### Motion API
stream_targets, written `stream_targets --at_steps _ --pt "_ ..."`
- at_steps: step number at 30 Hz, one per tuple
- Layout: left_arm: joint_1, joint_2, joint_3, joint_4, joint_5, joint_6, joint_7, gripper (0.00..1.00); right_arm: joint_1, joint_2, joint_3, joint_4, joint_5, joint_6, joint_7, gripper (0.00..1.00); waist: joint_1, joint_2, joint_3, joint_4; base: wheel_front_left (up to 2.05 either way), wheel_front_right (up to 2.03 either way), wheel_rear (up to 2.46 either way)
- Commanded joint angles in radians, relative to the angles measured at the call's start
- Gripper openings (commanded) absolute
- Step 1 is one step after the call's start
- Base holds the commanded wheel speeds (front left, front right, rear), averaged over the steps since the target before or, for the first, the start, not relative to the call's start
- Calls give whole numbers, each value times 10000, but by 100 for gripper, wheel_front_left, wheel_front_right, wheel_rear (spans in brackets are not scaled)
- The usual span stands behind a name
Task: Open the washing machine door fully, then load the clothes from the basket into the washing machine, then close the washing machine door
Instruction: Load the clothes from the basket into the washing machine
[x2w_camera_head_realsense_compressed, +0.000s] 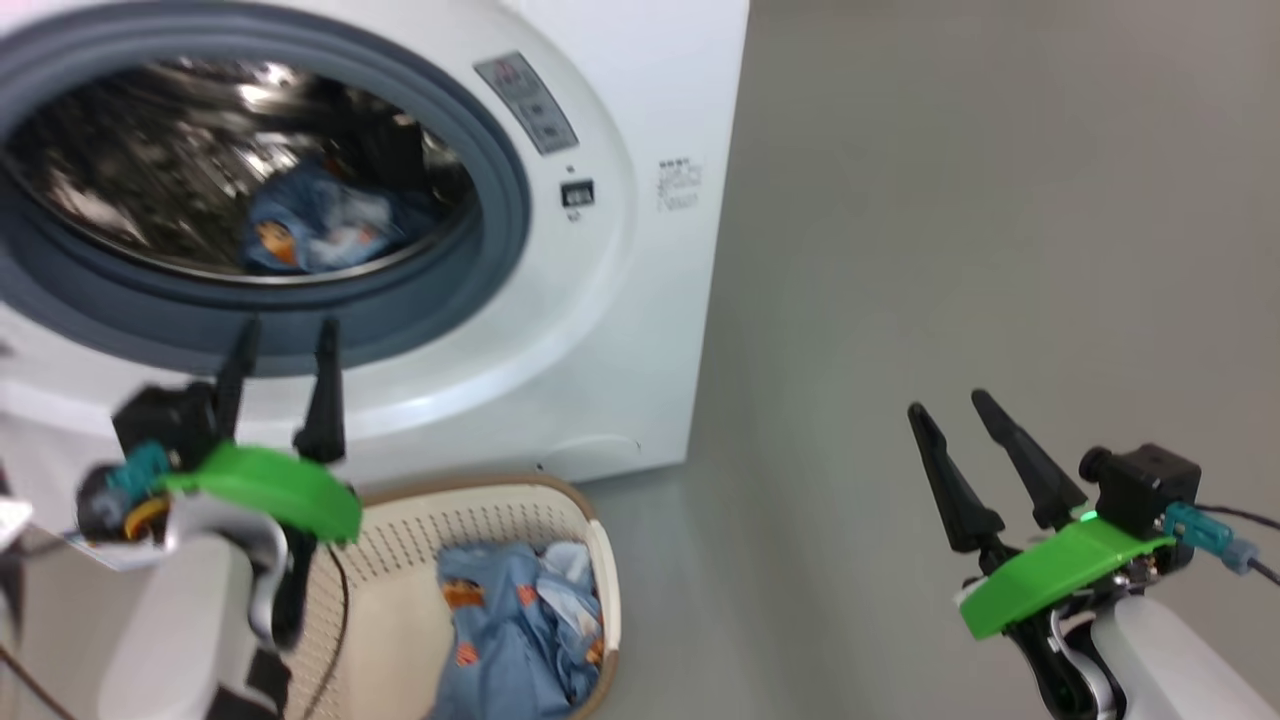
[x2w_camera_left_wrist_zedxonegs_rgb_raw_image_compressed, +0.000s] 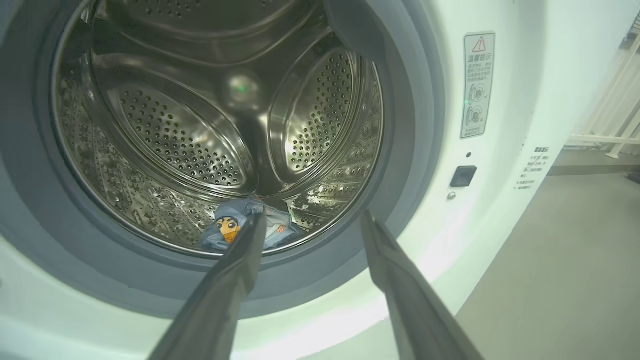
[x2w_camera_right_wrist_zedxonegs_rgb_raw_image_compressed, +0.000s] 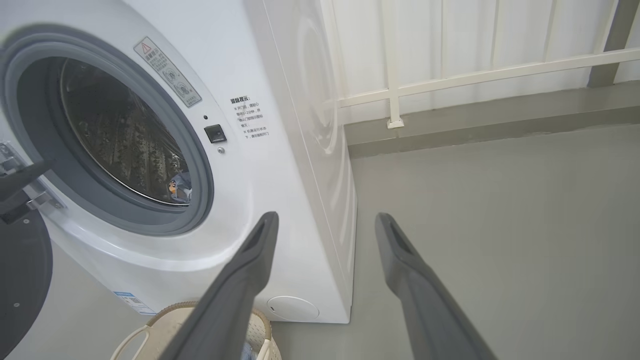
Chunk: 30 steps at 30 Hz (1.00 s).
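From my head, my empty left claw (x2w_camera_head_realsense_compressed: 288, 330) hangs spread, light blue cartoon-print clothes (x2w_camera_head_realsense_compressed: 510, 620) in the cream perforated plastic basket (x2w_camera_head_realsense_compressed: 600, 560) below it; from my left wrist, one garment (x2w_camera_left_wrist_zedxonegs_rgb_raw_image_compressed: 240, 227) lies in the steel drum (x2w_camera_left_wrist_zedxonegs_rgb_raw_image_compressed: 175, 140) ahead; from my right wrist, my right claw (x2w_camera_right_wrist_zedxonegs_rgb_raw_image_compressed: 326, 217) gapes idle: I'd dip down and pinch deep.
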Motion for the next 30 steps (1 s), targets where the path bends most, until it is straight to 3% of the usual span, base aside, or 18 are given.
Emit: stream_targets --at_steps 1,9,30 --pt "195 289 291 -421 98 6 -62 100 167 -167 160 -157 54 44 -82 100 2 0 -749 469 0 0 0" --pt "1988 239 610 -1663 143 24 -62 100 575 -250 44 -137 137 44 -82 100 2 0 -1351 851 0 0 0" --pt "4781 -187 1222 -3998 180 97 -62 100 1261 -463 -307 -278 152 44 -82 100 2 0 -1957 1575 0 0 0"
